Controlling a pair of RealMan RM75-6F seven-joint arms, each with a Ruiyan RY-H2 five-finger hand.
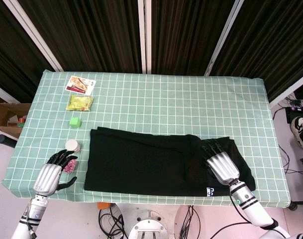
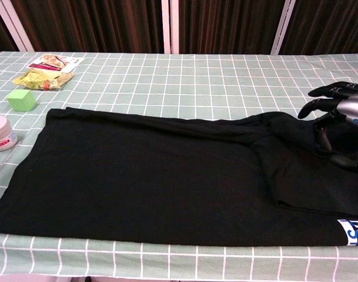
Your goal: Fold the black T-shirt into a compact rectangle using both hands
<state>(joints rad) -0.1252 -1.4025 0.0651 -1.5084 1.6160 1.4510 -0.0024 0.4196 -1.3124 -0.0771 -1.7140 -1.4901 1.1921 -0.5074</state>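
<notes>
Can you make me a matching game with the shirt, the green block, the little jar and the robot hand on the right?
Things:
1. shirt
2. block
3. jar
4. right robot hand

Where or how:
a. over the shirt's right end
b. lying flat along the table's near edge
c. between the block and the left robot hand
d. just below the yellow packet

Pairs: 1-b, 2-d, 3-c, 4-a
</notes>
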